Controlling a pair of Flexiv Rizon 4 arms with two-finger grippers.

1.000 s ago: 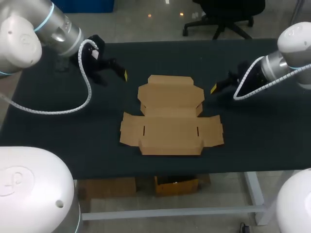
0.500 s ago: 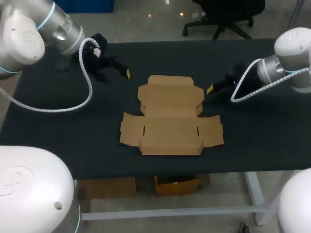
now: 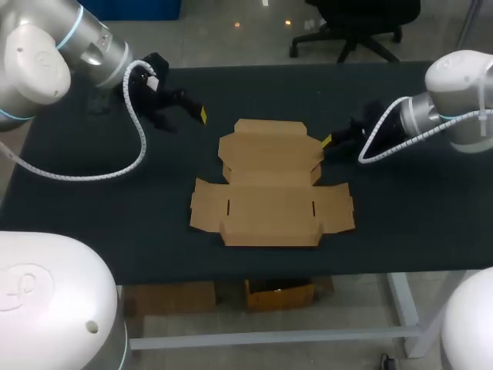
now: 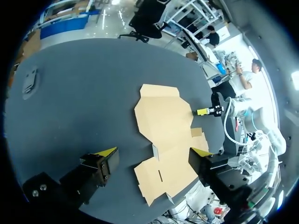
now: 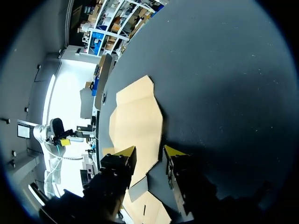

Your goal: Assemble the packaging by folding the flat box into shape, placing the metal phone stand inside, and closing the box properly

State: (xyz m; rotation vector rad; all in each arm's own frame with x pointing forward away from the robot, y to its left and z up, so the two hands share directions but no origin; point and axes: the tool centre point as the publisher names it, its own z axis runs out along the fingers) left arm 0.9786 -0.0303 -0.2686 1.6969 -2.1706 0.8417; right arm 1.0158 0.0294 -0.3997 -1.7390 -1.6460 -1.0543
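Note:
The flat brown cardboard box (image 3: 269, 185) lies unfolded in the middle of the dark table. My right gripper (image 3: 329, 142) is at the right edge of its far flap. In the right wrist view the right gripper (image 5: 149, 151) is open, its fingers a short way apart, with the flap's edge (image 5: 156, 149) lying in the gap. My left gripper (image 3: 190, 115) hovers off the box's far left corner. The left gripper (image 4: 154, 151) is wide open, with the box (image 4: 163, 130) ahead of it and nothing held. A small grey metal piece (image 4: 30, 79), perhaps the phone stand, lies far off beside the left gripper.
The dark table top (image 3: 416, 216) has bare room on both sides of the box and along its far edge. My right arm's gripper (image 4: 204, 111) shows beyond the box in the left wrist view.
My right gripper has slid left up to the box's far flap and its fingers have drawn a little closer. The left gripper shifted slightly and then stayed put.

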